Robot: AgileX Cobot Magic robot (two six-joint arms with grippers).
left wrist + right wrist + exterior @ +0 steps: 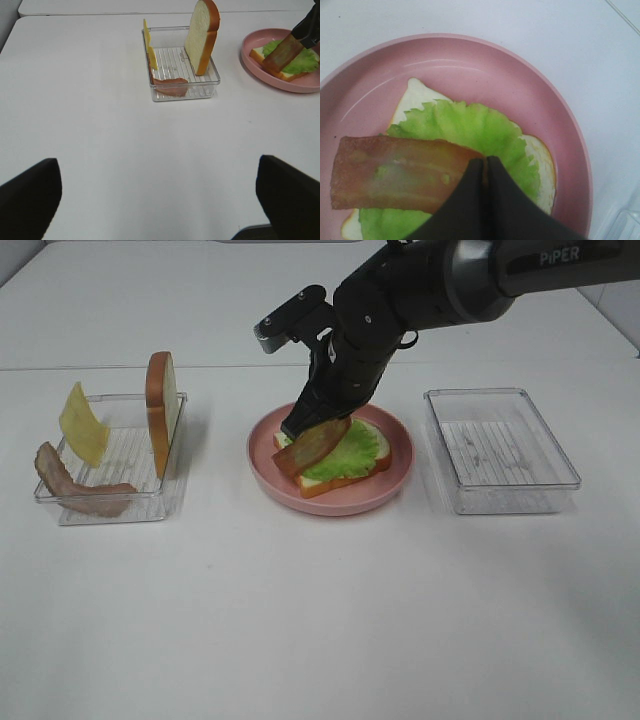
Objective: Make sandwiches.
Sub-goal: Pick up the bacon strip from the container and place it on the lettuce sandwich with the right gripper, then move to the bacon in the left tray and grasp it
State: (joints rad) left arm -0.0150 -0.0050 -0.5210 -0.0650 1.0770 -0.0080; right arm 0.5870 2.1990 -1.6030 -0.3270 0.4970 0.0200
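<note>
Pinching one bacon strip (312, 445) by its end, my right gripper (300, 427) is clamped tight on it. The strip hangs tilted just over the lettuce leaf (345, 458) at the middle of the high view. The lettuce lies on a bread slice (381, 443), which sits flat on the pink plate (330, 502). Whether the strip's low end touches the lettuce I cannot tell. My left gripper (156, 165) hangs over the table (300, 620) with its fingers (30, 195) wide apart. At the left of the high view a clear tray (120, 512) holds three things: the second bread slice (162, 410) standing on edge, the cheese slice (82, 425) leaning at its left wall, and the other bacon strip (75, 490) draped over its front corner. Right of the plate sits a second clear tray (505, 502).
</note>
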